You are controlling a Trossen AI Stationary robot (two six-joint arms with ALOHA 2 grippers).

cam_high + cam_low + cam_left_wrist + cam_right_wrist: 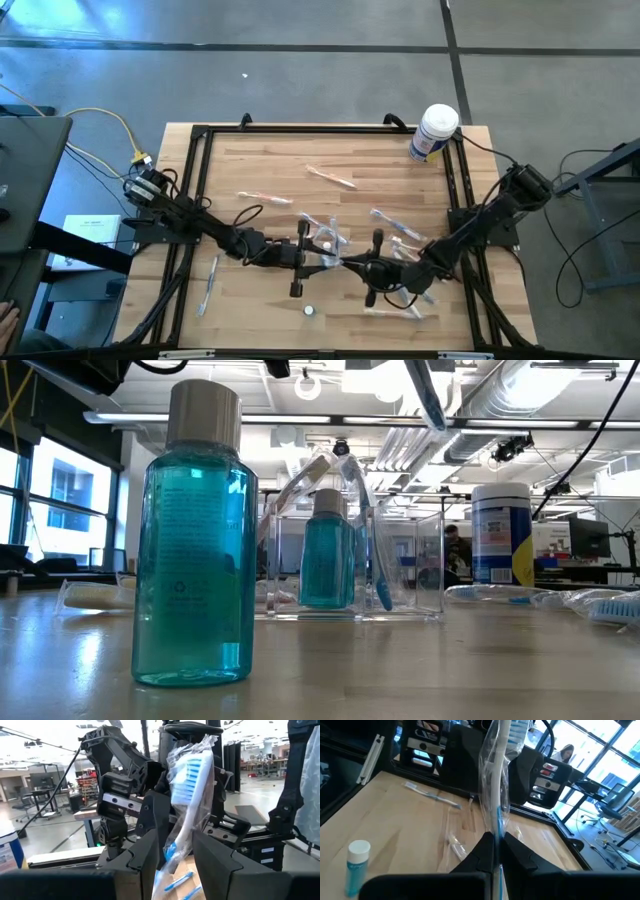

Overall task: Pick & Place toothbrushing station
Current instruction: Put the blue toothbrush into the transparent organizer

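Observation:
The clear plastic holder [326, 237] stands on the table's middle; the low view [400, 565] shows a small blue bottle [326, 555] and a toothbrush [381, 575] in it. My left gripper [300, 258] hangs just near of the holder, part open around a wrapped blue-and-white toothbrush [187, 785]. My right gripper [375, 268] faces it from the right, shut on a wrapped toothbrush [496, 780]. Whether both are at one brush, I cannot tell. My left gripper has the wrapped toothbrush's handle [176, 851] between its two fingers, not yet gripped. The brush stands upright between the fingertips with its bristled head [192, 770] up, clear of the table. My right gripper pinches the wrapped toothbrush's thin handle [496, 832] between its two fingers, through the clear wrapper. The brush stands upright across the fingertips, head up, lifted clear of the table.
A teal mouthwash bottle [310, 310] stands near the front edge, close to the low camera [195, 540]. Several wrapped toothbrushes [330, 177] lie scattered about the table. A white tub with a blue label [435, 132] stands at the far right corner. A black frame [195, 200] rims the table.

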